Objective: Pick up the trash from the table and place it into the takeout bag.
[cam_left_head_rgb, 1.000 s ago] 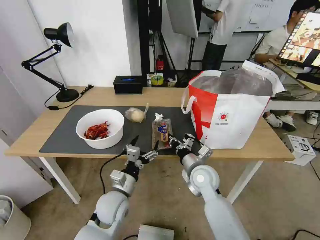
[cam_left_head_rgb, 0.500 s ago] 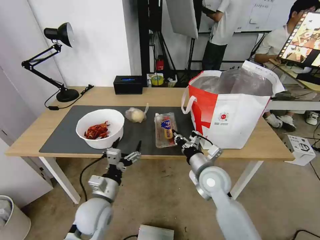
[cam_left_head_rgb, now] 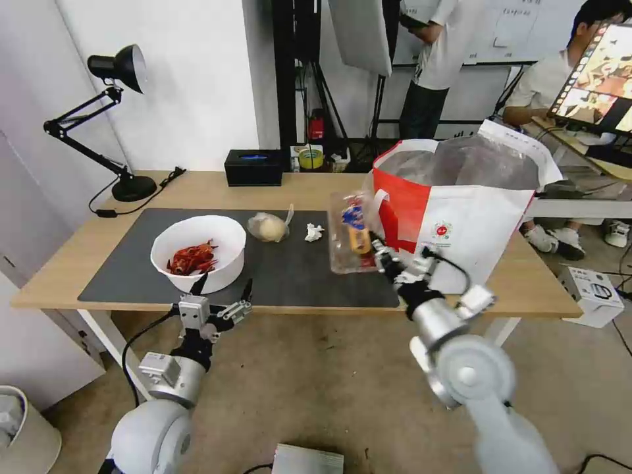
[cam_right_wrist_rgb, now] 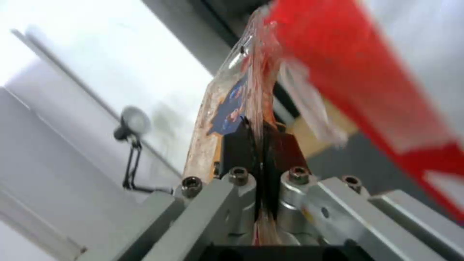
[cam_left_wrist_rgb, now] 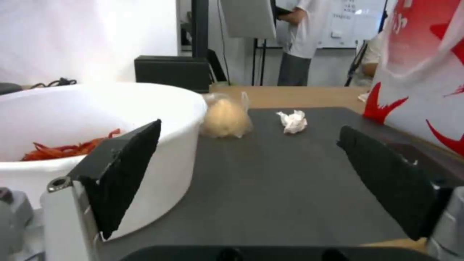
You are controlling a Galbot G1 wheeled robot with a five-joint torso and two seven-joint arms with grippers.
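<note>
One clear tray (cam_left_head_rgb: 349,234) hangs in my right tool (cam_left_head_rgb: 384,253), pinched tight at its near edge, mid-frame beside the takeout bag (cam_left_head_rgb: 461,217). It looks light, thin, bendy. My left tool (cam_left_head_rgb: 220,299), lower left, gapes wide.

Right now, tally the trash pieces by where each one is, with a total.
On the dark grey mat: 3 (white bowl, bagged bun, crumpled tissue)
Lifted in the right gripper: 1 (clamshell tray)
Total: 4
</note>
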